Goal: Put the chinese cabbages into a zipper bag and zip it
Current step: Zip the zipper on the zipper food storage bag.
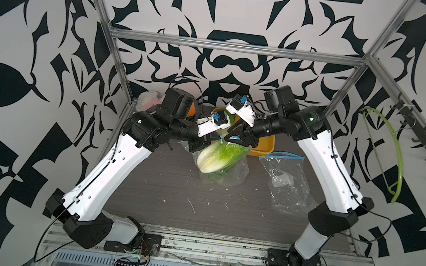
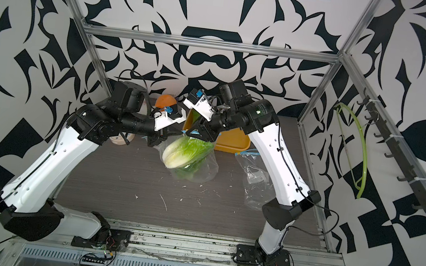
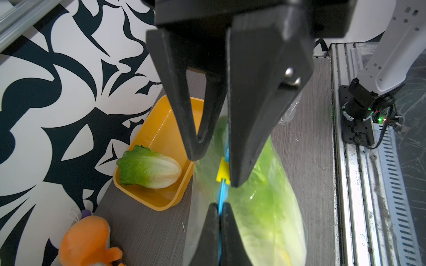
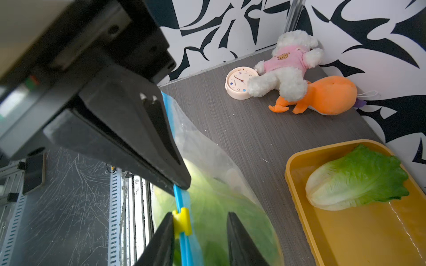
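Observation:
A clear zipper bag (image 1: 232, 169) (image 2: 202, 170) hangs lifted over the table. A chinese cabbage (image 1: 217, 158) (image 2: 185, 151) lies inside it, with more green leaf beneath. My left gripper (image 3: 220, 206) is shut on the bag's blue zipper strip (image 3: 221, 195). The yellow slider (image 4: 182, 222) sits on that strip between the tips of my right gripper (image 4: 200, 215). That gripper is open: one finger touches the slider and the other stands well apart. Another chinese cabbage (image 4: 355, 179) (image 3: 149, 168) lies in the yellow tray (image 4: 297, 184).
A second, empty zipper bag (image 1: 286, 182) lies crumpled on the table to the right. A white plush dog (image 4: 288, 69), a small clock (image 4: 239, 83) and an orange plush toy (image 4: 322, 96) sit in the far left corner. A green hanger (image 1: 395, 163) hangs on the right rail.

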`<state>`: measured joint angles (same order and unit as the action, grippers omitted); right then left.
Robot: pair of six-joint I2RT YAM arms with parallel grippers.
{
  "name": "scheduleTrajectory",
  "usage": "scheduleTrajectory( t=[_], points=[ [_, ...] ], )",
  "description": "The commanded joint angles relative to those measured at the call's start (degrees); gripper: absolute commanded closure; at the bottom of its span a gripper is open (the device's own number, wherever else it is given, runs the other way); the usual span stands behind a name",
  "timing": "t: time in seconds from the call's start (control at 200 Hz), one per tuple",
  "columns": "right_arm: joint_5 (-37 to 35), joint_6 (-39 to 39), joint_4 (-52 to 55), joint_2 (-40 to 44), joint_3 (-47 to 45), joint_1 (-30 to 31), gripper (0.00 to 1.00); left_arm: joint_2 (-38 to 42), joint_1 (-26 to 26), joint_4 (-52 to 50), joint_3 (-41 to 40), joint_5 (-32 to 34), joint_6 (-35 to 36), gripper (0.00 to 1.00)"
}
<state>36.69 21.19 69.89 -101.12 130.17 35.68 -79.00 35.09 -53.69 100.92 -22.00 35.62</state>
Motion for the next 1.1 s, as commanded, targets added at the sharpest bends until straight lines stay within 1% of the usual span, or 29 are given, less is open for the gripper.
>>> scheduleTrajectory(
  t=[0.0,0.06,0.17,0.26,0.295,0.35,0.395,0.685,1.095],
  points=[
    [1.41,0.71,-0.07,0.81,1.87,0.35,0.68,0.19,-0.06,1.07,2.71,-1.29,0.07,1.0],
    [2.15,0.61,-0.67,0.79,1.93,0.36,0.7,0.25,-0.11,1.09,2.62,-1.38,0.07,1.0],
    [2.78,0.7,-1.22,0.76,2.18,0.36,0.8,0.25,-0.11,1.13,2.6,-1.33,0.1,1.0],
    [2.18,0.83,-0.78,0.92,2.15,0.35,0.9,0.43,-0.11,1.13,2.39,-0.72,0.03,1.0],
    [2.14,0.87,-0.63,1.08,1.91,0.36,0.92,0.51,-0.11,1.09,2.37,-0.43,0.03,1.0],
    [1.73,0.87,-0.87,1.53,1.29,0.28,0.94,0.54,-0.07,0.72,2.29,0.88,0.06,1.0],
    [1.15,0.88,-0.77,1.88,1.05,0.33,1.0,0.61,-0.11,0.33,2.28,2.16,0.0,1.0],
    [-2.01,-1.28,-0.85,5.05,-2.99,0.09,1.0,2.77,-0.43,0.16,-0.63,9.1,-1.55,1.0],
    [-4.18,-3.57,-1.34,6.9,-6.85,-1.14,1.0,5.53,-3.08,-1.06,-2.73,9.14,-3.0,1.0]
  ],
)
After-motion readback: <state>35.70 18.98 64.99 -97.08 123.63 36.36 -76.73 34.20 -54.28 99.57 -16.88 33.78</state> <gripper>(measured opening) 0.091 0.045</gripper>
